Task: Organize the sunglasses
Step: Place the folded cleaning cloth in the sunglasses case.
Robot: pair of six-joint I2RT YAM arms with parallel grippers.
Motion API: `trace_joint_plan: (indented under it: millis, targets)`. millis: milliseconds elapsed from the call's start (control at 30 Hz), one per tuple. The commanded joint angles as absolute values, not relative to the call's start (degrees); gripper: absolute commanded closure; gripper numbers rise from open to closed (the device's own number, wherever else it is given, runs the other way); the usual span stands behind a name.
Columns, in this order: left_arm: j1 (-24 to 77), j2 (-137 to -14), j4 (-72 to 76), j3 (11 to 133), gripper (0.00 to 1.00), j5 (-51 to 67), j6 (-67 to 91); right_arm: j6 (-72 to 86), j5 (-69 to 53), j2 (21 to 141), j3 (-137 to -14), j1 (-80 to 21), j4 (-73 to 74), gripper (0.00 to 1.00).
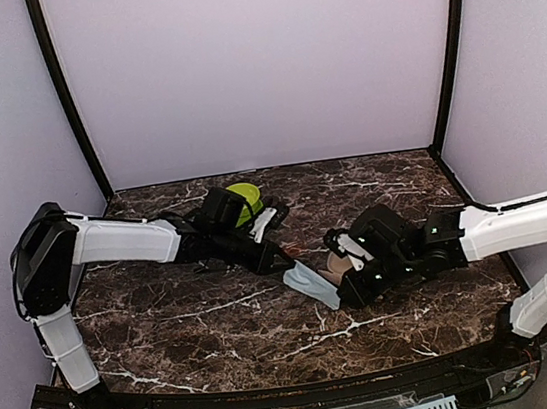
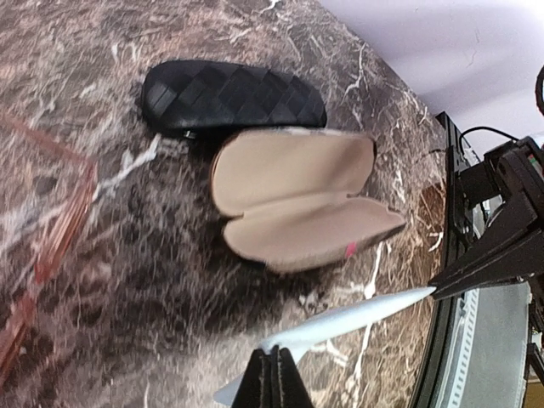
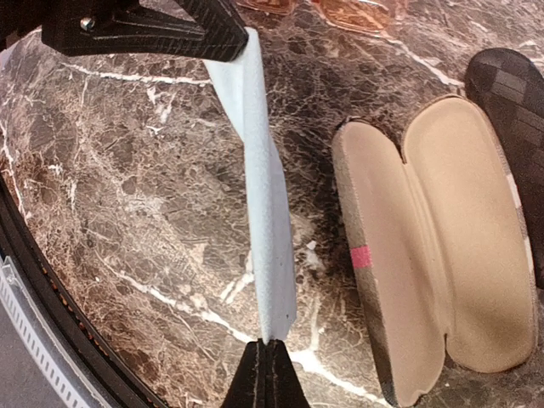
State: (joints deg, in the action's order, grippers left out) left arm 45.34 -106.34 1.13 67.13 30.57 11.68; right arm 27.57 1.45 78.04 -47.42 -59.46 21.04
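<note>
A pale blue cleaning cloth (image 3: 265, 212) is stretched between both grippers above the marble table. My left gripper (image 2: 274, 364) is shut on one end of it, and my right gripper (image 3: 270, 350) is shut on the other end. The cloth also shows in the top view (image 1: 310, 285) and in the left wrist view (image 2: 340, 327). The reddish-brown sunglasses (image 2: 38, 255) lie on the table at the left edge of the left wrist view, and their lenses (image 3: 357, 12) show at the top of the right wrist view. The black wire sunglasses are out of view.
An open brown-and-beige striped case (image 3: 442, 255) lies beside the cloth, beige lining up. A black woven case (image 2: 234, 98) lies just behind it. A green object (image 1: 245, 200) sits behind the left arm. The table's front edge (image 3: 34, 280) is near the right gripper.
</note>
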Motion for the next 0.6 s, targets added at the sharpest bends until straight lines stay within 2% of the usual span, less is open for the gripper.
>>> trace_joint_plan:
  millis: [0, 567]
  targets:
    - [46.3, -109.2, 0.0, 71.8, 1.0, 30.0, 12.3, 30.7, 6.5, 74.7, -45.9, -59.0, 24.8, 1.0]
    - [50.4, -116.1, -5.1, 83.2, 1.0, 29.1, 11.5, 35.2, 9.2, 67.2, -42.9, -54.5, 32.8, 1.0]
